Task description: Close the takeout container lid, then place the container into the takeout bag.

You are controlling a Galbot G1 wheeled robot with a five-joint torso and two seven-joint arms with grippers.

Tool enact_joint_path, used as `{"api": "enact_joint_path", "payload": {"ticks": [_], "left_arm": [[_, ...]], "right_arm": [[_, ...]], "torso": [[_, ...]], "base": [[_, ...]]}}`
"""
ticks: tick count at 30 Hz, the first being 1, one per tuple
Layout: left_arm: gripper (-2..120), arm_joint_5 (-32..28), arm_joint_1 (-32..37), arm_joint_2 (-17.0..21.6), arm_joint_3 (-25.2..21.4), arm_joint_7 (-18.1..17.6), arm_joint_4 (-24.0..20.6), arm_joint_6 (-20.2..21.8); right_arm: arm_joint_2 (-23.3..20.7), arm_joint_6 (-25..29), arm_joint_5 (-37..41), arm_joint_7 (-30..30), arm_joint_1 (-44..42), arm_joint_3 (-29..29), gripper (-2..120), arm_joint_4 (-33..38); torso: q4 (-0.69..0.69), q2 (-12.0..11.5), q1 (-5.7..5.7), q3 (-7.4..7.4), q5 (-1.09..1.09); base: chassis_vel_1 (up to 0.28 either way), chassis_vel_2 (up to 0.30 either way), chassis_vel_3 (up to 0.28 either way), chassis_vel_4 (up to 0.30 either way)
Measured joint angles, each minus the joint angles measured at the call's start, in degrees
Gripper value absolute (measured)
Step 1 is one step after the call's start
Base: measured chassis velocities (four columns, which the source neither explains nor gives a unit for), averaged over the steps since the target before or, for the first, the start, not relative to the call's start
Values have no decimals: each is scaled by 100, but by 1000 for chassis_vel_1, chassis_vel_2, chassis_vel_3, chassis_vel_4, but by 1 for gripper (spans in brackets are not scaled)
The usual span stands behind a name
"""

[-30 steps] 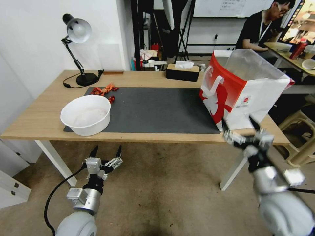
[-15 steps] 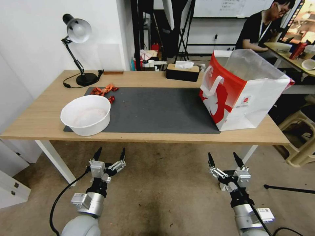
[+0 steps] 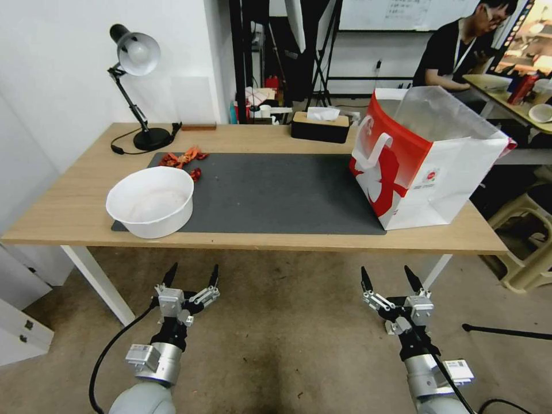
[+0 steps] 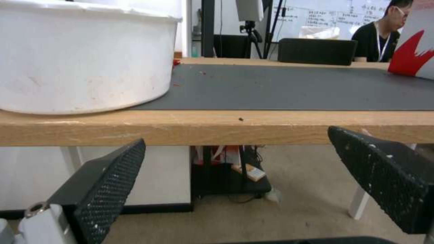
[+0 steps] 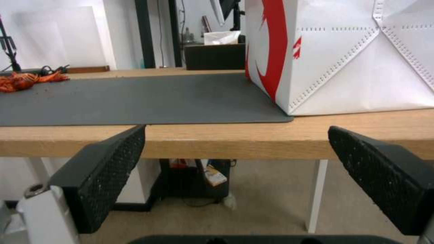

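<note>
Grippers low before table point(image 3: 69, 213), ours both: left gripper point(image 3: 191, 275), right gripper point(image 3: 386, 279), jaws wide, empty. Bag point(image 3: 425, 161) upright on table; we judge task finished.

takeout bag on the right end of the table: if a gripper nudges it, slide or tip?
The takeout bag would probably slide: its base is broad and sits flat. Its creased fabric walls likely buckle under a push. It is tall, so a high nudge might tip it.

Takeout bag point(image 3: 428, 167): inside hidden by its walls and translucent liner, so contents can't be told. In right wrist view the bag point(image 5: 357, 57) is cut off by the frame edge. White bowl point(image 4: 81, 57) cropped too (left wrist view).
</note>
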Motion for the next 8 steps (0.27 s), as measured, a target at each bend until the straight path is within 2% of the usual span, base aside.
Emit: {"api": "enact_joint_path", "payload": {"ticks": [8], "left_arm": [[100,0,0,0,0,-1,0,0]], "right_arm": [[-4,-6,12,0,4,0,100,0]], "torso": [[0,-1,0,0,0]], "base": [[0,0,0,0]]}}
